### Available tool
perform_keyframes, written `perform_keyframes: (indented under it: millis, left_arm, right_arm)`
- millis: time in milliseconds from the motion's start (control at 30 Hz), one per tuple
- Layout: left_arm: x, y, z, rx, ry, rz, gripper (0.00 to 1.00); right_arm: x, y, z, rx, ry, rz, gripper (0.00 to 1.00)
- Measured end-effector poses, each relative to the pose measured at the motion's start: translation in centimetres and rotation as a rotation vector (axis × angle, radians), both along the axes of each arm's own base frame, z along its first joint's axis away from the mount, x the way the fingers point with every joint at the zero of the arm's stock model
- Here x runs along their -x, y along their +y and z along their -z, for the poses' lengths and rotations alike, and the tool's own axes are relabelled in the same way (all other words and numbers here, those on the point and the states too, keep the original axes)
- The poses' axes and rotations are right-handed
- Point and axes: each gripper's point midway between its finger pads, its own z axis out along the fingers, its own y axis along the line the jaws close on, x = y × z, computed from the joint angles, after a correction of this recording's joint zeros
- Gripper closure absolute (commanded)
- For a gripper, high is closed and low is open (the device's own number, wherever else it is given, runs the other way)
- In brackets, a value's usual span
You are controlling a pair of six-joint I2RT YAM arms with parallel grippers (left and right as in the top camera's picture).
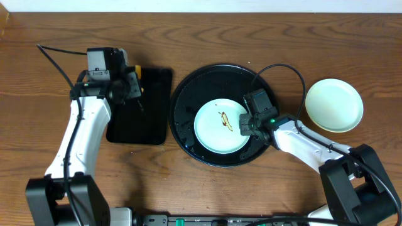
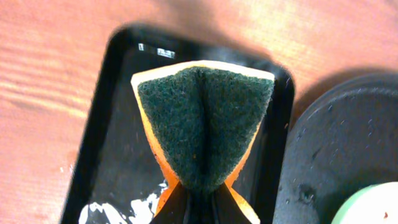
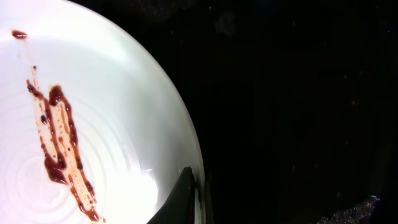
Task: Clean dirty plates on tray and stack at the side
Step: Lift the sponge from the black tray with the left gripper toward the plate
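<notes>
Brown smear (image 3: 56,96) streaks the middle of the plate (image 1: 210,133), which lies near the centre of the tray (image 1: 185,107). The right gripper (image 1: 246,124) sits at the plate's right rim. Its wrist view shows one finger on that rim and hides the other, so I cannot tell whether it pinches or merely rests. The left gripper (image 1: 133,85) is clamped on a sponge (image 2: 205,124), folded with the green scouring face outward, above the small tray (image 1: 147,122) on the left of the bench (image 1: 201,31).

Scrubbing looks to be the step in hand. It would go best with the plate steadied at its rim and the sponge set flat on the smear. Short, light strokes along the streak should keep the plate from skating or tipping. The streak ends near the right gripper, so strokes should stop short of it.

The tray's left edge is bare, which leaves an open approach. The small tray stands just beside the tray, so the sponge must rise clear of both raised rims. A clean plate (image 1: 334,105) lies on the bench, well apart to the right, and is probably the start of the stack. The way there looks open apart from the cable (image 1: 282,66) looping over the tray's far edge.
</notes>
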Motion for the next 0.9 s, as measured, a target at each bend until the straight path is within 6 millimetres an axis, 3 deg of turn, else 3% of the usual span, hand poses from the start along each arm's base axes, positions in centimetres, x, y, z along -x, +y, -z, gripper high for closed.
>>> perform_keyframes:
  millis: [267,500,900]
  left_arm:
    - [-1.2,0.4,-4.5,-0.024,-0.167,-0.011,0.93]
    - [-1.2,0.7,-6.9,-0.042,-0.238,-0.024,0.93]
    - [0.1,0.6,-5.9,-0.039,-0.175,-0.023,0.93]
  right_arm:
    - [0.0,0.0,0.0,0.0,0.0,0.0,0.99]
    - [0.0,0.0,0.0,0.0,0.0,0.0,0.99]
    - [0.0,0.0,0.0,0.004,-0.003,-0.01,0.99]
